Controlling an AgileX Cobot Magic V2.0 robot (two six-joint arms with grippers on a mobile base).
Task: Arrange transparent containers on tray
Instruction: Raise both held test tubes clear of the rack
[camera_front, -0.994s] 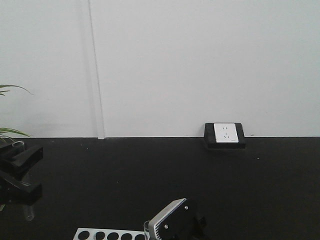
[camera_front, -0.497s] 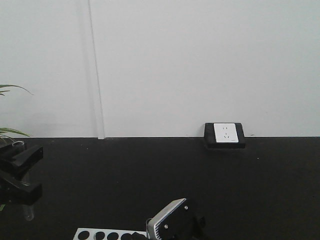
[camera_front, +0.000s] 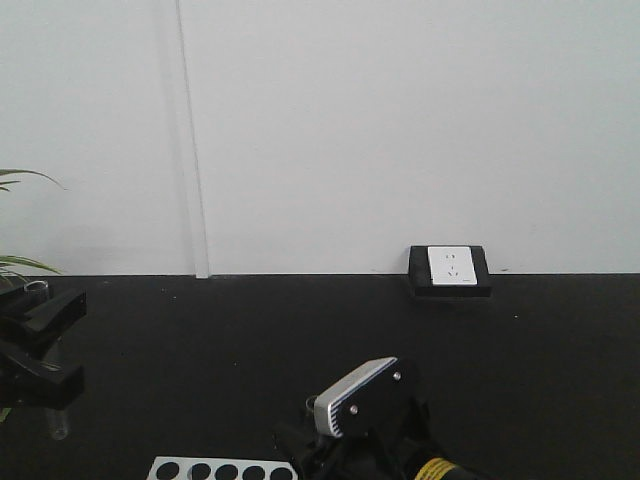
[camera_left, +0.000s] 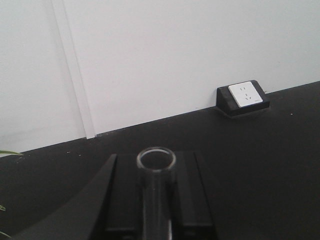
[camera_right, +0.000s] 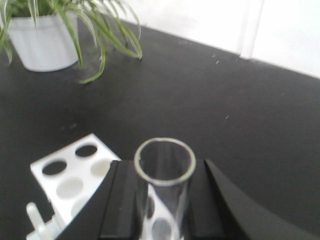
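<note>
Since a second ago your right arm (camera_front: 365, 405) has risen and shifted rightward over the white rack (camera_right: 65, 182); the left side has held still. Each pincer is closed on glass: the left pincer (camera_left: 154, 159) clamps the left test tube (camera_left: 155, 210) upright above the bench (camera_front: 300, 340), and the right pincer (camera_right: 163, 163) clamps the right test tube (camera_right: 162, 200) just above the rack. Watch the right one: you cannot see its lower end, so a sideways swing now could catch it on a rack hole and snap or tilt it. Slick glass may also slide through the grip. Both tubes look slim, clear and open-mouthed with lipped rims. The yellow tray is in no view, so aim carefully; round tubes will probably roll once laid flat.
</note>
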